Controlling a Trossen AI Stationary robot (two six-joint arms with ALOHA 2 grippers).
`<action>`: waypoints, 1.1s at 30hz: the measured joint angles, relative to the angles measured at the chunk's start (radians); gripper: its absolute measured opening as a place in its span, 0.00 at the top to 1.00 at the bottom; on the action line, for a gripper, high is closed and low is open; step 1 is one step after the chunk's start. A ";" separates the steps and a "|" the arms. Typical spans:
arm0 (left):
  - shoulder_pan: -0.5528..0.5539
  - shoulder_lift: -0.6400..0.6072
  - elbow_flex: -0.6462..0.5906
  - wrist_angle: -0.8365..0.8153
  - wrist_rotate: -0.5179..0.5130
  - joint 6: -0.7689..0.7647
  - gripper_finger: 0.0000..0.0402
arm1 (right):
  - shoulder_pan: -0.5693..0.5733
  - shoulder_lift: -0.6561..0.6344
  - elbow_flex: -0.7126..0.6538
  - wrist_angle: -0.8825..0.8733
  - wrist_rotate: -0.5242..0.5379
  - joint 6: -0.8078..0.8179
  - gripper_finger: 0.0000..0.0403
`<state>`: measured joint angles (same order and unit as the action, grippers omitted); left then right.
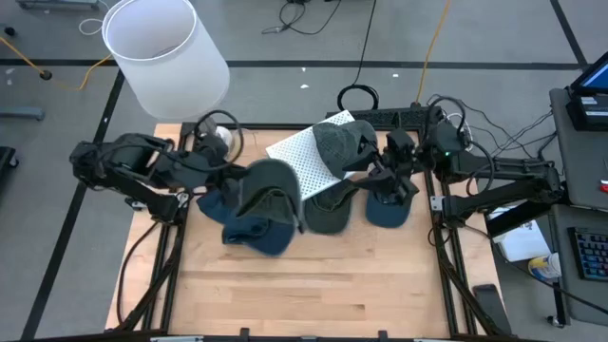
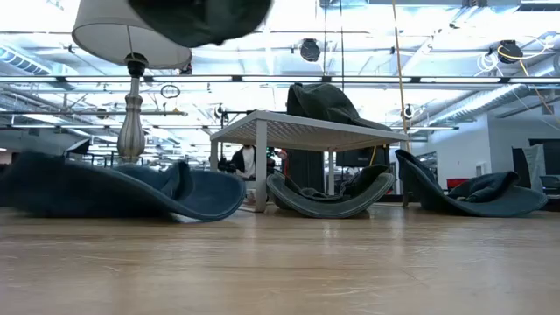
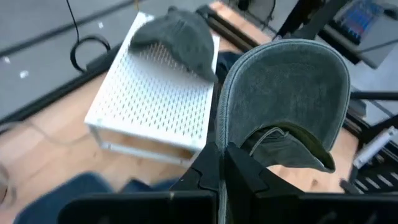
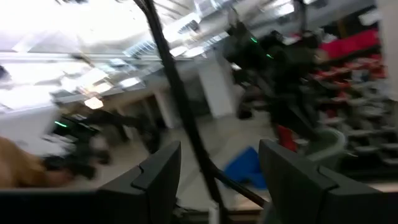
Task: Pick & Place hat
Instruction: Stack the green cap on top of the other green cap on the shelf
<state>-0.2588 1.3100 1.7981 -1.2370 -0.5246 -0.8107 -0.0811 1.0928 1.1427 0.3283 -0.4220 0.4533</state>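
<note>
My left gripper (image 1: 239, 186) is shut on a grey-green cap (image 1: 272, 190), held above a blue cap (image 1: 249, 231) that lies on the table. The held cap also shows in the left wrist view (image 3: 283, 99) and at the top of the low view (image 2: 201, 17). A white perforated stand (image 1: 302, 158) bears another grey cap (image 1: 344, 142). A further cap (image 1: 329, 215) lies half under the stand. My right gripper (image 1: 388, 169) is open and empty at the stand's right side, above a blue cap (image 1: 389, 207). My left gripper pinches the cap's edge (image 3: 225, 140) between its two shut fingers (image 3: 239, 171), coming at a slant from the table's left. The cap is lifted clear of the table and stands out beyond the fingertips, its hollow underside toward the wrist camera.
A lamp with a white shade (image 1: 166, 47) stands at the table's far left corner. Cables and a dark box (image 1: 399, 116) lie along the far edge. The near half of the wooden table (image 1: 304, 285) holds no objects.
</note>
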 joint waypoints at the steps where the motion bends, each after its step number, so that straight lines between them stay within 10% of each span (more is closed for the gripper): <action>1: 0.000 0.010 0.000 0.020 -0.018 0.015 0.99 | 0.015 -0.008 0.000 -0.045 0.036 -0.033 0.48; 10: -0.018 0.092 0.000 0.268 -0.288 0.181 0.99 | 0.175 -0.066 0.000 -0.344 0.529 -0.226 0.48; 24: -0.044 0.236 -0.001 0.702 -0.568 0.568 0.99 | 0.379 -0.068 0.000 -0.334 1.090 -0.551 0.48; 33: -0.047 0.303 -0.001 0.851 -0.612 0.660 0.99 | 0.387 -0.041 0.000 -0.201 1.156 -0.688 0.48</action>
<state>-0.3054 1.6133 1.7973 -0.3858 -1.1370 -0.1507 0.3061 1.0518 1.1427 0.1276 0.7339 -0.2350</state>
